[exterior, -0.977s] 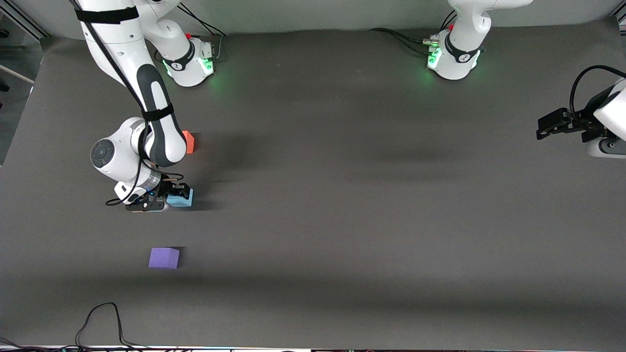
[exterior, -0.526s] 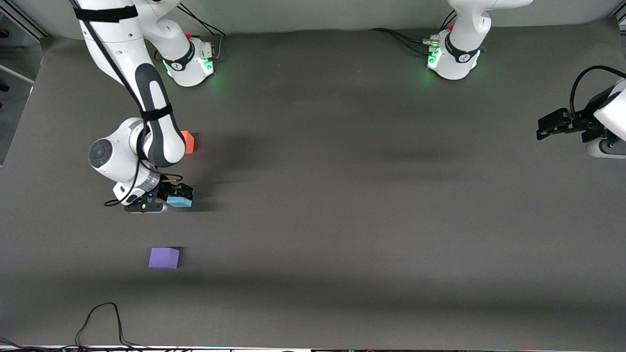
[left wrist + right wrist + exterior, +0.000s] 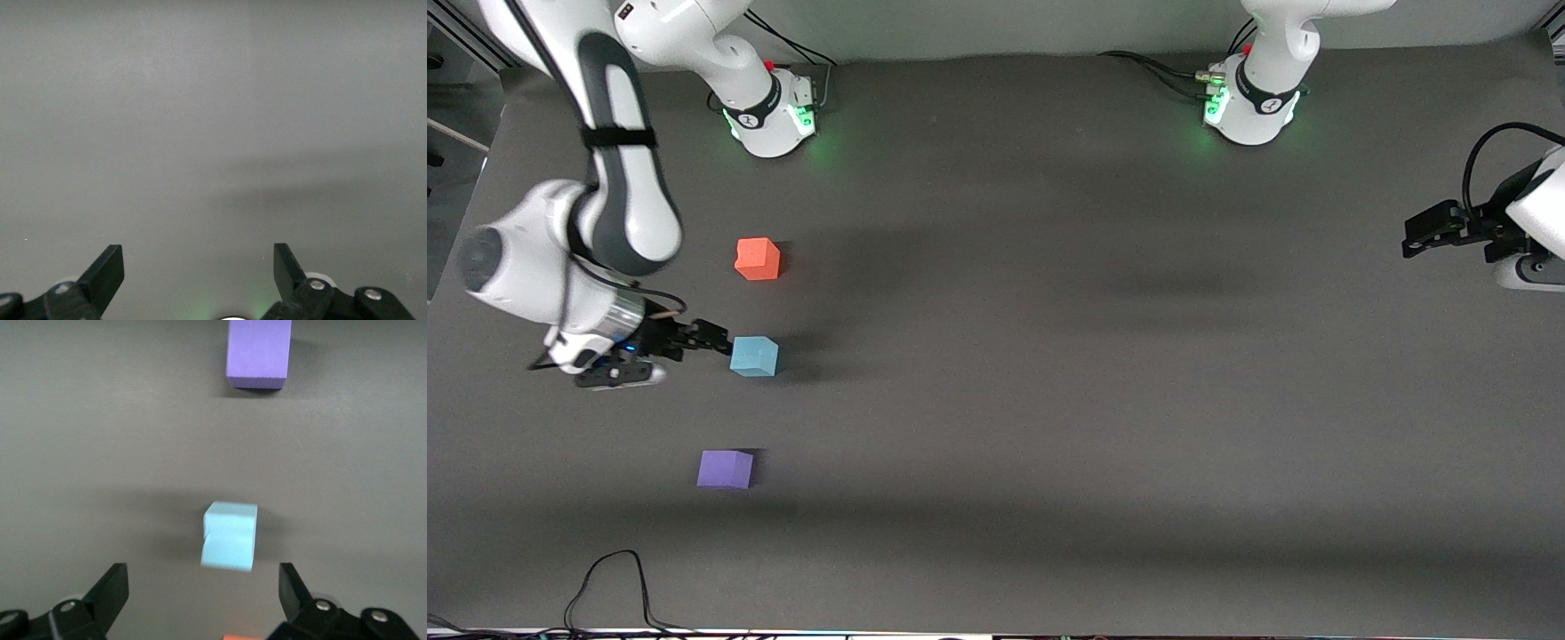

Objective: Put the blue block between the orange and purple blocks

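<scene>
The blue block point(image 3: 754, 356) rests on the table in the line between the orange block point(image 3: 758, 259), farther from the front camera, and the purple block point(image 3: 725, 468), nearer to it. My right gripper point(image 3: 704, 339) is open and empty, raised over the table just beside the blue block toward the right arm's end. The right wrist view shows the blue block point(image 3: 229, 535) lying free ahead of the open right gripper point(image 3: 202, 590), the purple block point(image 3: 257, 353) past it and a sliver of the orange block point(image 3: 241, 637). My left gripper point(image 3: 1421, 230) waits, open and empty; its wrist view point(image 3: 199, 267) shows only grey surface.
The dark grey table point(image 3: 1049, 400) carries only the three blocks. A black cable point(image 3: 605, 578) loops at the edge nearest the front camera, toward the right arm's end. The two arm bases point(image 3: 769, 111) point(image 3: 1254, 102) stand along the edge farthest from it.
My right gripper let go of the blue block and pulled up and away toward the right arm's end. The arm no longer covers the orange block. The left arm has not moved.
</scene>
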### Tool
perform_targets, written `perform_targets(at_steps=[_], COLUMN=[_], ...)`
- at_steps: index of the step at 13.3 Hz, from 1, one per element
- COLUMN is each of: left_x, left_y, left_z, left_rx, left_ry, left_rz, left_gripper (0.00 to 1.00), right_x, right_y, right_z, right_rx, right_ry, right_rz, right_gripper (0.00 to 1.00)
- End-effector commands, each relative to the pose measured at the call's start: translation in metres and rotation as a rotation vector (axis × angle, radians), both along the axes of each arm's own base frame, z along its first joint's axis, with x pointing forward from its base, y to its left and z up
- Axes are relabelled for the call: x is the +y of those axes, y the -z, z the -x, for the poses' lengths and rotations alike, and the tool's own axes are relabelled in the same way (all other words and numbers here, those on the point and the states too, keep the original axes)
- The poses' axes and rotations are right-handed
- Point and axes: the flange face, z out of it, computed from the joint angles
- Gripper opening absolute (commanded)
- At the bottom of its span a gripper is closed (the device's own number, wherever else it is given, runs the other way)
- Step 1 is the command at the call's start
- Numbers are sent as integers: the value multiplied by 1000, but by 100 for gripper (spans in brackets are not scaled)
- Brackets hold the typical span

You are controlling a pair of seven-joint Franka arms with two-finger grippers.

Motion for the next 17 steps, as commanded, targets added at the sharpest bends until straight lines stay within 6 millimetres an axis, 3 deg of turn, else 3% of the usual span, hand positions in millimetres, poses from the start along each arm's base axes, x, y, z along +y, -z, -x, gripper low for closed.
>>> perform_targets(at_steps=[1,4,5,8,12,15,17], left_x=[0,0,0,0,0,0,-1], left_y=[-1,-1,0,0,0,0,-1], left_z=[-2,-3,-3,-3,-3,-3,-3], left_rx=[-14,-14,-14,-16,-14,-13,-14], left_ry=[8,8,8,8,8,8,10], left_rz=[-6,-6,-6,-6,-6,-6,-6], left_gripper=[100,100,100,100,100,100,100], right_x=[4,-8,-18,-24,-23,-18,-10], right_y=[-95,-150,-159,-186,-188,-178,-183], right_z=[-1,-3,-1,15,21,37,54], right_rx=[19,-36,-11,-8,-8,3,-27], right_ry=[9,1,-1,-23,-29,1,-11], right_rz=[30,27,47,63,74,91,118], right_gripper=[100,100,100,100,100,100,100])
